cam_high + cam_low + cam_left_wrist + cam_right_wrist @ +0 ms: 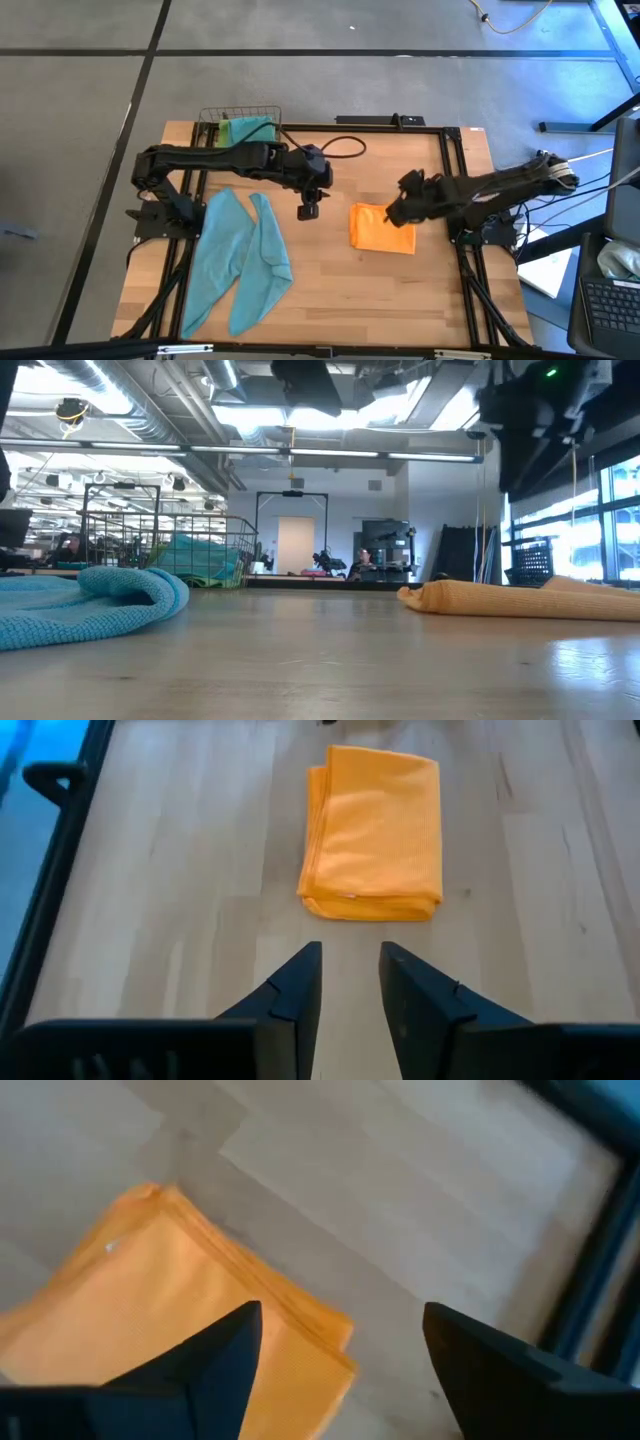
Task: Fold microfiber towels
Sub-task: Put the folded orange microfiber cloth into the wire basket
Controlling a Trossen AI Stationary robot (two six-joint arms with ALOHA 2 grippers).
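Lying folded right of table centre in high view: orange towel (382, 228), right gripper (397, 212) over its edge, left gripper (308, 210) apart. Teal towels (240, 258) at left. Left wrist view: fingers (300, 982) slightly parted, empty. Right wrist view: fingers (215, 1355) wide apart above towel.

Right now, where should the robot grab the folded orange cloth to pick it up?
The folded orange microfiber towel lies flat as a neat rectangle. Probably best to pinch the thick folded edge from above, so all layers lift together. The right gripper already hovers open over the towel's right side; the left gripper waits beside it.
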